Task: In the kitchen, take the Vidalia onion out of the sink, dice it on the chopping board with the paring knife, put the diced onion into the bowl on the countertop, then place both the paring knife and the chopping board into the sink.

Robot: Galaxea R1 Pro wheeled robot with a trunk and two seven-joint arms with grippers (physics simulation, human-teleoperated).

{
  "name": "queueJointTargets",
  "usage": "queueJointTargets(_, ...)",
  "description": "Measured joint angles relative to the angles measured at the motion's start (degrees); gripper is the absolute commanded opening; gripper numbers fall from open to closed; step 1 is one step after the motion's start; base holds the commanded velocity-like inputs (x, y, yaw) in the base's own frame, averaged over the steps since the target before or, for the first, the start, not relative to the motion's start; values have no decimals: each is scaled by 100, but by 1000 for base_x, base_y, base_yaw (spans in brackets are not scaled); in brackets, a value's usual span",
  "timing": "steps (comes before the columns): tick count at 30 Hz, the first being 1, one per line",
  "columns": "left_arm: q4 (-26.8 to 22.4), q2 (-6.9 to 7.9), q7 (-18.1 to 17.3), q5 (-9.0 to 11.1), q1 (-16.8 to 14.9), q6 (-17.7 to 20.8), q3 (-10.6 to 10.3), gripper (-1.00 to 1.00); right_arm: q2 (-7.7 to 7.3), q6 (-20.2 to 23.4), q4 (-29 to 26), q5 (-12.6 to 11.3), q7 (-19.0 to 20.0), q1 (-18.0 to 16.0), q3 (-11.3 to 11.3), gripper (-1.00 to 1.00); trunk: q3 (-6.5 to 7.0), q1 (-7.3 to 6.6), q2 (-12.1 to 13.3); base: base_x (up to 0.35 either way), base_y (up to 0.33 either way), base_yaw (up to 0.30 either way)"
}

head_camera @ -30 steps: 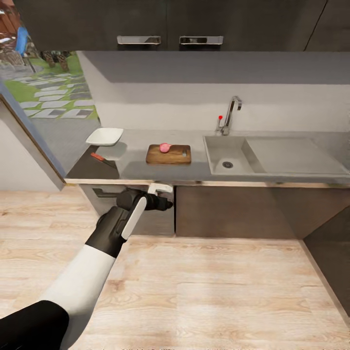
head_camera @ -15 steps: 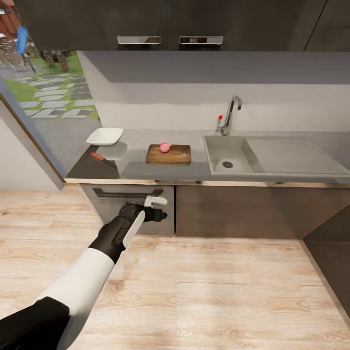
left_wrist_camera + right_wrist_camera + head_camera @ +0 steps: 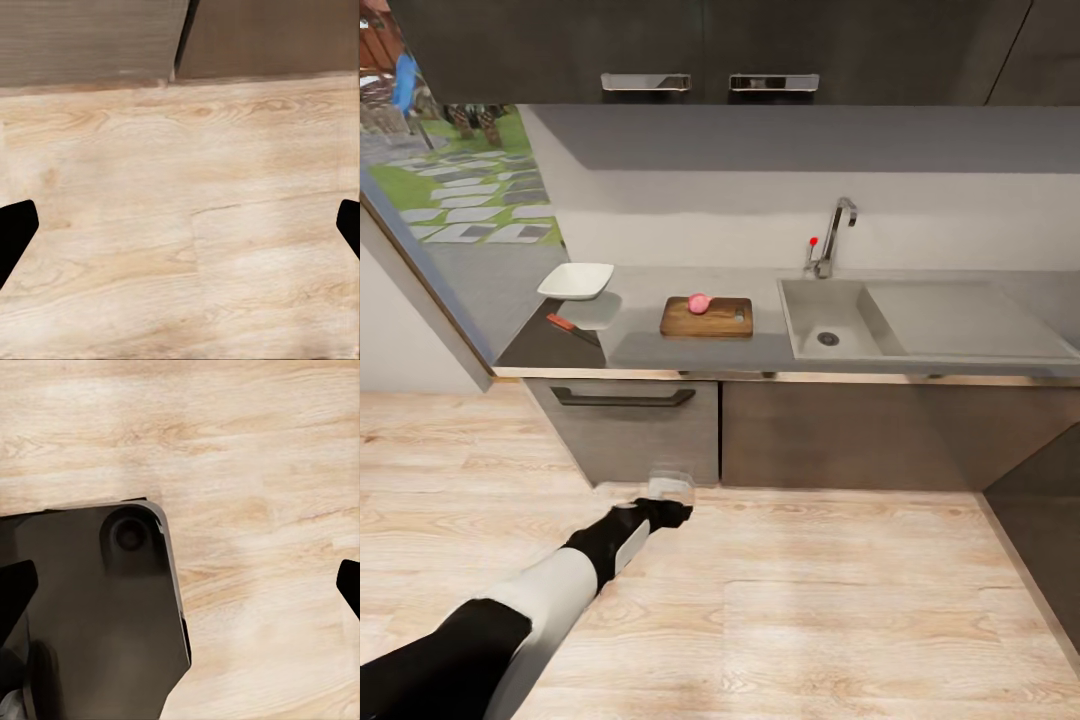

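Note:
The pinkish Vidalia onion (image 3: 699, 303) rests on the brown chopping board (image 3: 708, 318), which lies on the grey countertop (image 3: 660, 350) left of the sink (image 3: 830, 322). At the counter's left end, the white bowl (image 3: 576, 281) stands just behind the red-handled paring knife (image 3: 572, 328). My left gripper (image 3: 669, 488) hangs low over the floor in front of the cabinets, far below the counter. In the left wrist view the left gripper (image 3: 180, 229) is open, its dark fingertips (image 3: 15, 234) wide apart with nothing between them. The right gripper (image 3: 180, 589) is also open and empty, pointing at the floor.
A chrome faucet (image 3: 833, 236) with a red-tipped lever stands behind the sink, and a flat drainboard (image 3: 960, 320) lies to its right. Below the counter are a drawer with a dark handle (image 3: 622, 398) and cabinet doors. The robot's dark base (image 3: 90, 607) sits over the wooden floor.
My left arm has dropped from in front of the drawer down toward the floor, uncovering the drawer handle. The things on the counter have not moved.

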Motion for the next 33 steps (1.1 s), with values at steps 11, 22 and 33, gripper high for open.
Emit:
queueJointTargets(11,1579,-67,-195,3,239,-1010,12,100,-13,2,-9,2,0,-19,-1,100,0,0,0,0,0,0)
queueJointTargets(22,1640,34,-139,6,1281,-3027,7,100,-167,29,-394,-14,10,-36,-7,100,1,0,0,0,0,0)
queueJointTargets(33,1655,434,-48,24,2451,-5110,39,100,-546,1232,-964,-10,12,-723,-12,100,1,0,0,0,0,0)
